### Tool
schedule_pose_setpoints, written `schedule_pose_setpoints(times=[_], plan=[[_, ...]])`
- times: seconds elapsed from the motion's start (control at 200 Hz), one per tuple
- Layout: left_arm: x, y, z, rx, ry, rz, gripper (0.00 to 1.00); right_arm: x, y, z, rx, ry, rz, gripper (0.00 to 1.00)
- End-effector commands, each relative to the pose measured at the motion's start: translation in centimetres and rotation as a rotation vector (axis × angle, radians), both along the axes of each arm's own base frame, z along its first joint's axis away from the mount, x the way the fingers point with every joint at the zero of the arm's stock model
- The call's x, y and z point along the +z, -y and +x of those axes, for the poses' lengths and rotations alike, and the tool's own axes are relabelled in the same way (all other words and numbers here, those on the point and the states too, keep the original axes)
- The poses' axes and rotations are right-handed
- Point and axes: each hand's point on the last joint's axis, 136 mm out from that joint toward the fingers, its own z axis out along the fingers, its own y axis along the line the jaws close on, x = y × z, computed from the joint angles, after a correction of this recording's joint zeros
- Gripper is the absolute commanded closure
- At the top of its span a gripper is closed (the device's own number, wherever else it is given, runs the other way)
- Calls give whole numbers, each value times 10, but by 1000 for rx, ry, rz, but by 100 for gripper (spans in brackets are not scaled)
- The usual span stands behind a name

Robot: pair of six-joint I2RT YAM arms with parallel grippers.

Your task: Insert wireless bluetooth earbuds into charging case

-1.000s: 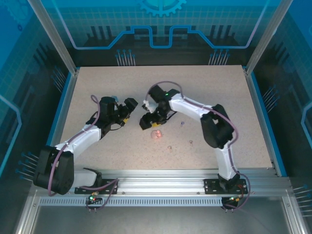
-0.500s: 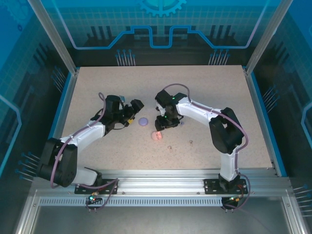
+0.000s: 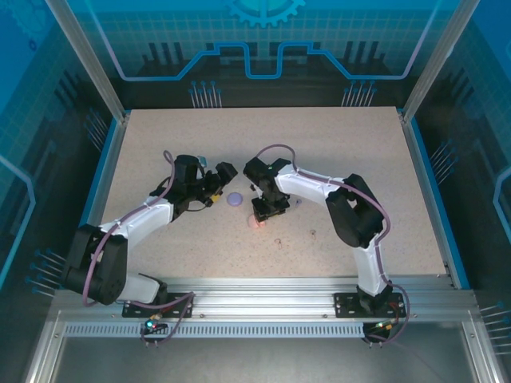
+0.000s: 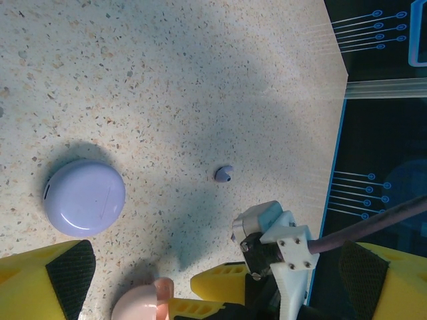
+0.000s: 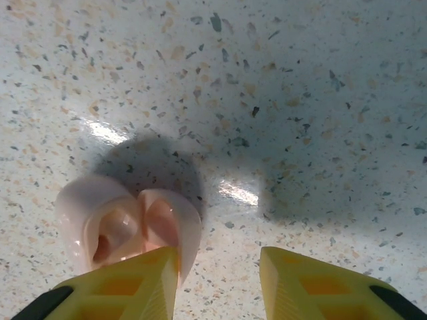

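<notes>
Lavender earbud (image 4: 224, 174) loose on table (image 4: 167, 67) ahead of wide-open, empty left gripper (image 4: 220, 270), shut lavender case (image 4: 83, 197) nearer one finger, open pink case (image 5: 127, 223), contents unclear, against one finger of part-open right gripper (image 5: 220, 280), nothing held

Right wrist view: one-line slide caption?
Right gripper open over the speckled table, one yellow finger overlapping the open pink case.
</notes>
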Motion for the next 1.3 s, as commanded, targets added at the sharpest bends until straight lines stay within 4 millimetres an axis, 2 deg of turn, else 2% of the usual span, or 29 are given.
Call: schedule_pose_setpoints(times=[0.0,0.285,0.615,0.805,0.995,1.16,1.296], plan=[[7,7,4,-29,19,-4,1,-6,-2,-5,6,-18,-25,63],[7,8,3,-30,22,-7,1,-15,-5,-7,1,-35,-27,64],[9,8,3,-29,25,-7,1,-8,-7,-23,27,-22,-23,62],[9,7,2,-27,26,-10,1,-8,-8,-24,29,-21,-21,63],[12,8,2,-28,33,-9,1,-10,-3,-23,31,-12,-45,73],[12,8,2,-29,33,-11,1,-12,-1,-24,34,-15,-50,73],[14,8,2,-30,34,-10,1,-10,0,-24,33,-13,-51,69]])
